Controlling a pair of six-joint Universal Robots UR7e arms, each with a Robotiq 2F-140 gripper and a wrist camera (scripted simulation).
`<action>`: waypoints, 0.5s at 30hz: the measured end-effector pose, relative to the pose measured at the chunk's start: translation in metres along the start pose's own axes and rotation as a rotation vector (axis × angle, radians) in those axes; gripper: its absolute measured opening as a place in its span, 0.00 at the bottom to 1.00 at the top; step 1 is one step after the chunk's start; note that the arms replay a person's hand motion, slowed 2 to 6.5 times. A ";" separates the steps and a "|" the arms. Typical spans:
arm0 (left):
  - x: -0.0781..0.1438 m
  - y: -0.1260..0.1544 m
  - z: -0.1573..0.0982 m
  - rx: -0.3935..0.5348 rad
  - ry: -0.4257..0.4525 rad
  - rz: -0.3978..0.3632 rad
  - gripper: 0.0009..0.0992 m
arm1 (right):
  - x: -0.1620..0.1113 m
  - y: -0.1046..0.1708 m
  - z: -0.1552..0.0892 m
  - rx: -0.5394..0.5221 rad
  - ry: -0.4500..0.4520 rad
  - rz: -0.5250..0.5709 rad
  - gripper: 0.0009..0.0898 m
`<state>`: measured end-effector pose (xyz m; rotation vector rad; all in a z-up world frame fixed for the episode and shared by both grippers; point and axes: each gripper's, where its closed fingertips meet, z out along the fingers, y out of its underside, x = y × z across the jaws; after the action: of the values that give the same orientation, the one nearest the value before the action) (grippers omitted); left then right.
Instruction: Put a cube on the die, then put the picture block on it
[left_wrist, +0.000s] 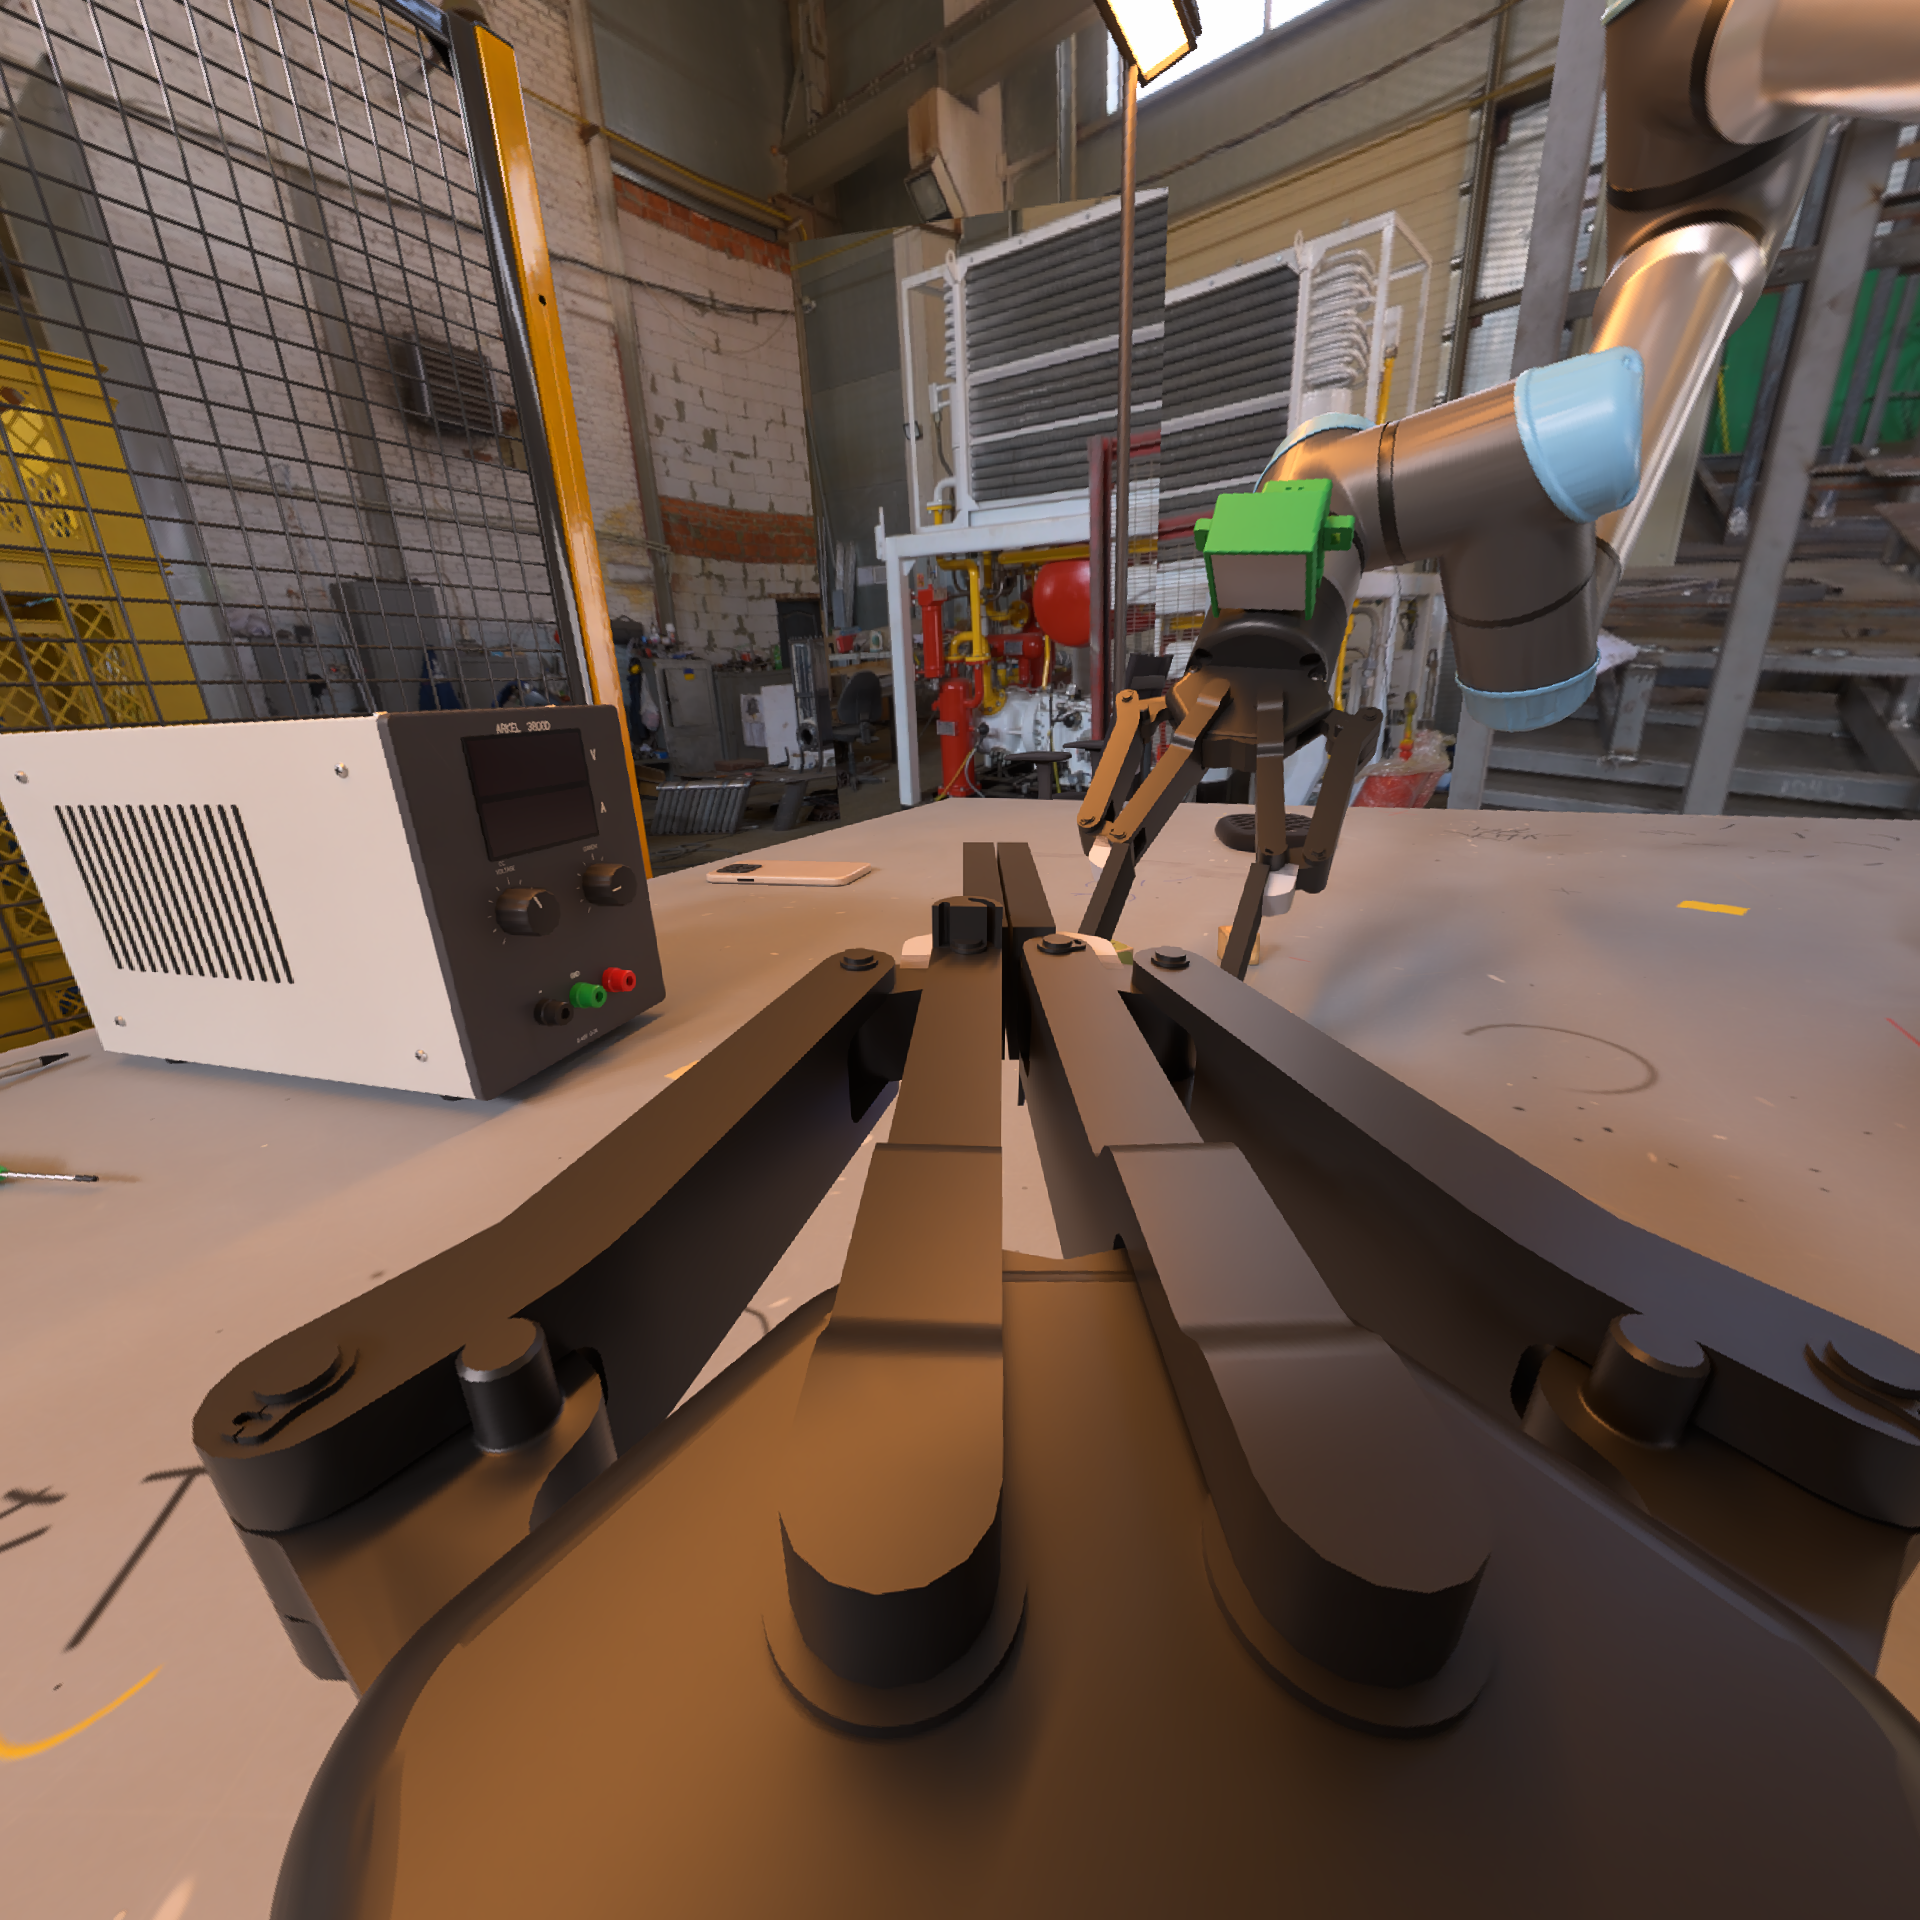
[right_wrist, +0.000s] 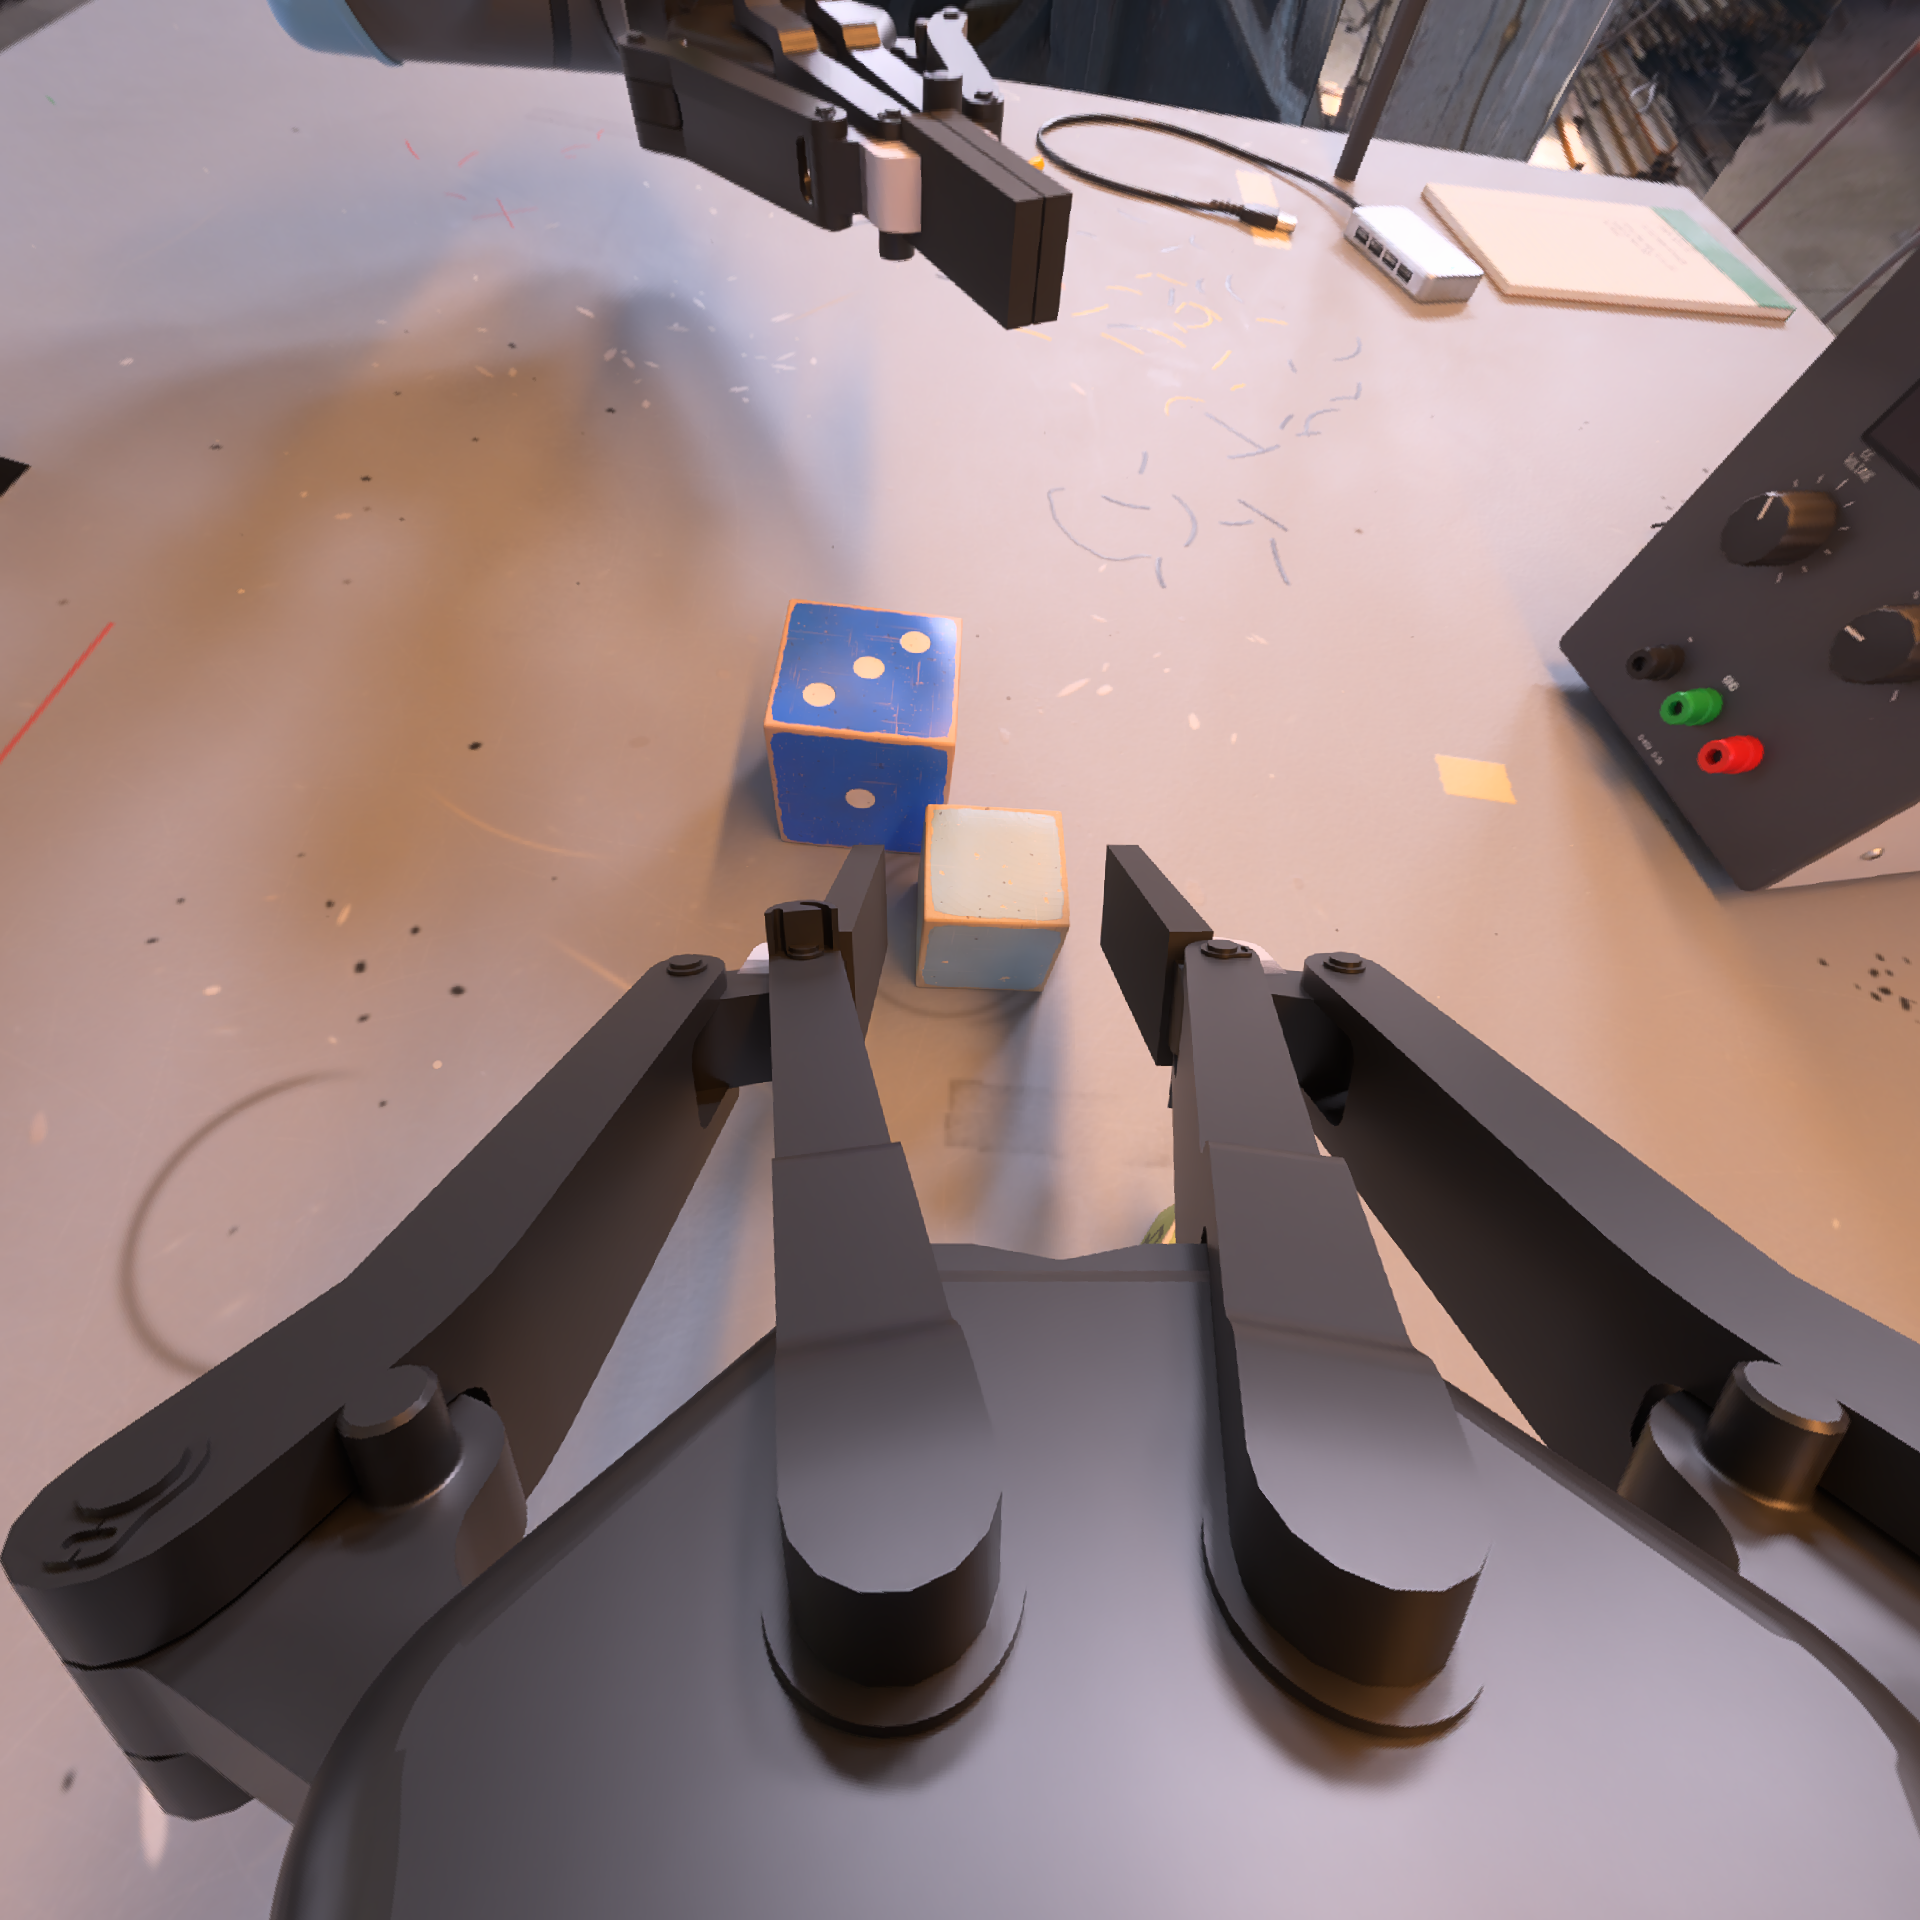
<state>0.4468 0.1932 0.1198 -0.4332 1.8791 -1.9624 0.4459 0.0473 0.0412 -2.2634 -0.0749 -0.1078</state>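
Fingers (right_wrist: 852, 894) of right gripper (right_wrist: 992, 925) apart, straddling pale cube (right_wrist: 992, 894) mid-worktop; die (right_wrist: 862, 722) sitting just beyond; left gripper (right_wrist: 1023, 249) pinched together, idling.

The left wrist view looks low and level across the table (left_wrist: 1558, 1039) toward the right gripper (left_wrist: 1179, 899), upper right of frame. The right wrist view looks steeply down, close above the table, with the left gripper (right_wrist: 1023, 249) at top centre; both share the power supply (left_wrist: 416, 883).

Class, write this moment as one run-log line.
right gripper: open, straddling pale cube | left gripper: shut, empty | die: bare | stacking: not begun
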 end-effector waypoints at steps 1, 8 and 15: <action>0.000 0.000 0.000 0.000 0.000 0.000 0.00 | 0.000 0.001 0.002 -0.008 -0.001 -0.002 0.62; 0.000 0.000 0.000 -0.001 0.002 0.000 0.00 | -0.002 0.006 0.012 -0.067 0.009 -0.024 0.54; 0.000 0.001 0.000 -0.004 0.002 -0.001 0.00 | 0.000 0.005 0.017 -0.090 0.035 -0.039 0.46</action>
<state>0.4468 0.1928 0.1192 -0.4330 1.8853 -1.9604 0.4474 0.0569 0.0262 -2.3501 -0.0980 -0.1746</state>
